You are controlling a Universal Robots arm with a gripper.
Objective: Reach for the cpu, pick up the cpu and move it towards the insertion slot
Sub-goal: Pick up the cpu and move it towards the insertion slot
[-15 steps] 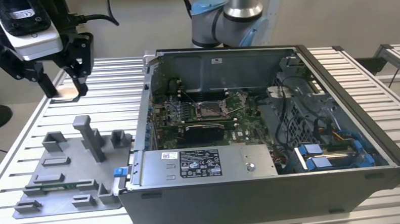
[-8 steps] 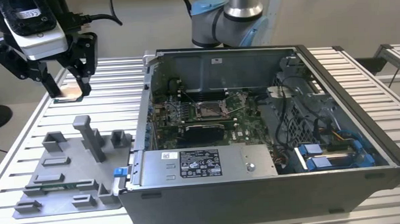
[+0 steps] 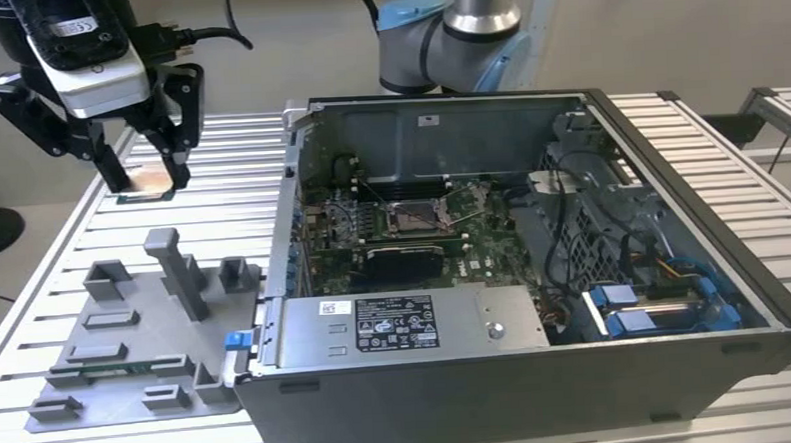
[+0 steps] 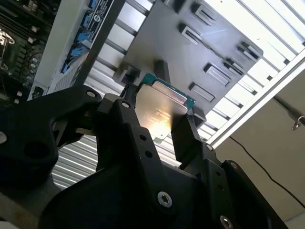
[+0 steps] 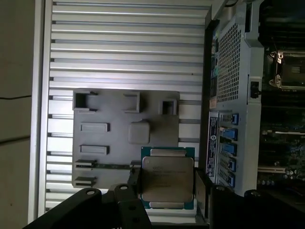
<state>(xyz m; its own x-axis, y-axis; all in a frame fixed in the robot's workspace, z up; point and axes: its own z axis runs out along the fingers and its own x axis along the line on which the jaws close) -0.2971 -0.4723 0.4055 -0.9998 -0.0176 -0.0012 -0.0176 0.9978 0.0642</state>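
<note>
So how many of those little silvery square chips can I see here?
1. The cpu is clamped in the gripper, above the slatted table, to the exterior view's left of the computer case. Others could be hidden inside the case.

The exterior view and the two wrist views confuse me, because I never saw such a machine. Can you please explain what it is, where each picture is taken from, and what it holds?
It is a robot arm with grey and blue joints, ending in a black two-fingered claw. The exterior view comes from a camera standing off the arm. Both wrist views come from cameras riding on the arm near the claw. On the ribbed silver metal table lie a flat grey plastic fixture plate with small raised blocks and an open dark grey computer case. Inside the case is a green motherboard with a square silver-framed socket. The claw is shut on a small thin square chip with a pale metal top, the cpu, held above the table, to the exterior view's left of the case.
</note>
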